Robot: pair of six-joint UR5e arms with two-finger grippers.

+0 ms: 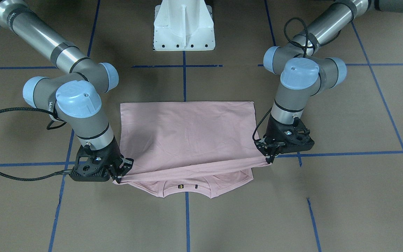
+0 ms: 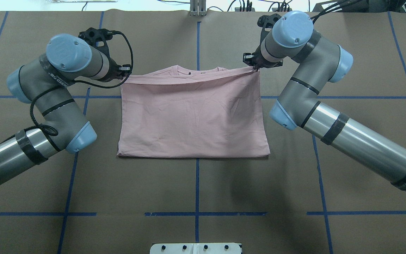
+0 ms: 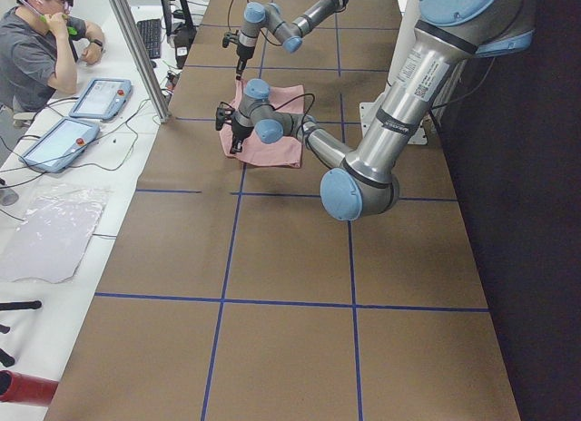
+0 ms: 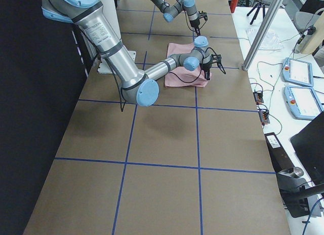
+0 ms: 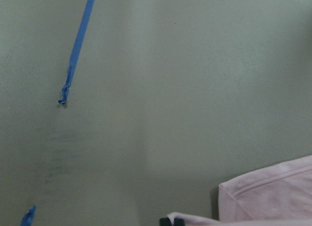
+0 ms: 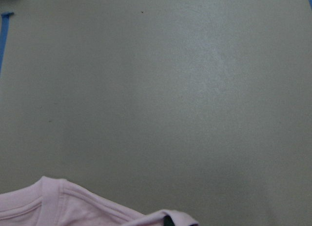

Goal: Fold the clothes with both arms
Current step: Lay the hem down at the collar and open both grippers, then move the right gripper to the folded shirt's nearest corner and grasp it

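The pale pink T-shirt [image 1: 187, 133] lies folded in the middle of the table, plain side up; it also shows in the overhead view [image 2: 192, 116]. Its drawing is hidden. The ribbed collar [image 1: 186, 188] peeks out at the far edge from the robot. My left gripper [image 1: 269, 159] is shut on one corner of the shirt's top layer. My right gripper [image 1: 119, 177] is shut on the other corner. The edge is stretched taut between them, slightly raised over the collar. In the overhead view the left gripper [image 2: 125, 72] and the right gripper [image 2: 254, 67] stand at the shirt's far corners.
The white pedestal base [image 1: 184, 26] stands at the robot's side of the table. Blue tape lines [image 2: 197, 183] grid the brown table. An operator [image 3: 41, 40] sits beyond the far table edge, with tablets [image 3: 59, 144] and cables beside him.
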